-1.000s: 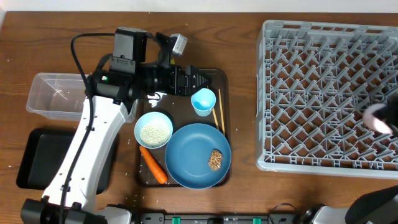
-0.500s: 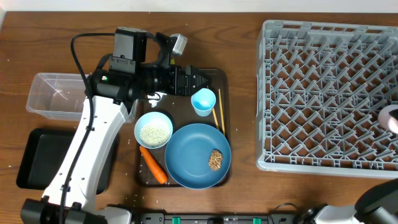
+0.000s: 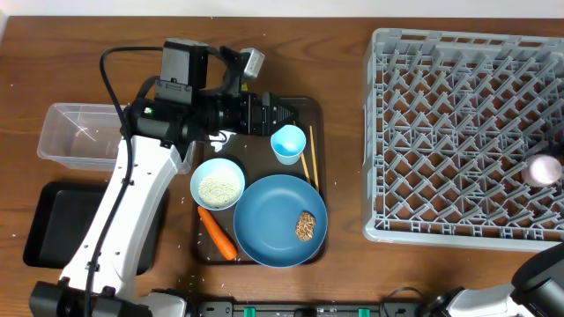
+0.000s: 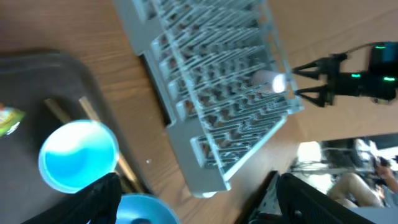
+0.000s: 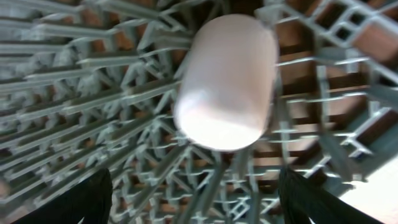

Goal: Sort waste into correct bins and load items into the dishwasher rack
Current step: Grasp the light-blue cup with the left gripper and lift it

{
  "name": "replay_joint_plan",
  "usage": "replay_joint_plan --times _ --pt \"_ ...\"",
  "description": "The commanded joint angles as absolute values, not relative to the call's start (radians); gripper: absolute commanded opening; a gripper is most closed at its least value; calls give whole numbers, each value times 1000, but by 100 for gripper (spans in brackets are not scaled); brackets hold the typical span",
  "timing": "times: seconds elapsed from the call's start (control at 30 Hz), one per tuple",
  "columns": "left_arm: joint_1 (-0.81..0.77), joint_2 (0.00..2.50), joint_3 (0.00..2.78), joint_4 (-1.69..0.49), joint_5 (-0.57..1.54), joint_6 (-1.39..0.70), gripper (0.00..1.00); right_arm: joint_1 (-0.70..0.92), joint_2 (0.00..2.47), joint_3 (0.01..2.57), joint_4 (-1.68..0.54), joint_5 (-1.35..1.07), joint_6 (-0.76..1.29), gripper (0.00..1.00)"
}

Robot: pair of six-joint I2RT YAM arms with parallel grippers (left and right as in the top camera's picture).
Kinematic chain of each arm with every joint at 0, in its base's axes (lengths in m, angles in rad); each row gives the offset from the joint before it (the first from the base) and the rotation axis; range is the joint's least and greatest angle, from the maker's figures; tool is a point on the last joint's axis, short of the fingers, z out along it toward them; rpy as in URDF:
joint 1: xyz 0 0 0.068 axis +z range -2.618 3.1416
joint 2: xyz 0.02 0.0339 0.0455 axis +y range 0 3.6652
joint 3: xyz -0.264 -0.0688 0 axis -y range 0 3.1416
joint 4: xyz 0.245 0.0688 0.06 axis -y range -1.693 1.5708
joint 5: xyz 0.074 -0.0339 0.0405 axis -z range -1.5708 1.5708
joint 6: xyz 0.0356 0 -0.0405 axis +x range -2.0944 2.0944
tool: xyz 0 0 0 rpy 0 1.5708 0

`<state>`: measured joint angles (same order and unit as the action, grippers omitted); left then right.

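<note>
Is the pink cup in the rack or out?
In: the cup lies among the rack pegs near its right edge.

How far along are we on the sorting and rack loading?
Done: the pink cup lies in the rack, and the right claw is open by it. In hand: nothing; the left claw is open near the blue cup. Left: blue cup, chopsticks, plate and rice bowl to load; carrot, brown lump and wrapper to bin.
</note>
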<state>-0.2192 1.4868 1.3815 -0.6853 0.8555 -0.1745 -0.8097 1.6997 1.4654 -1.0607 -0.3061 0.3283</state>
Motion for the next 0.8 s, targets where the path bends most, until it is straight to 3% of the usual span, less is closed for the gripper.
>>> replay_joint_plan --times 0.0,0.27,0.47,0.57,0.77 --pt "-229 1493 1393 -728 658 -150 80 -805 1611 1510 -1062 -492 279 78" --pt "-329 1522 1375 -791 233 -101 80 -621 1353 1511 -1088 -627 136 79" --pt "-359 1670 1363 -749 215 -108 69 -402 1257 1511 -1110 -547 141 79" --pt "-359 1752 1363 -718 215 -118 56 -340 1255 1510 -1123 -526 144 79" --pt "-360 1846 1363 -687 216 -132 51 -293 1257 1502 -1144 -519 144 79"
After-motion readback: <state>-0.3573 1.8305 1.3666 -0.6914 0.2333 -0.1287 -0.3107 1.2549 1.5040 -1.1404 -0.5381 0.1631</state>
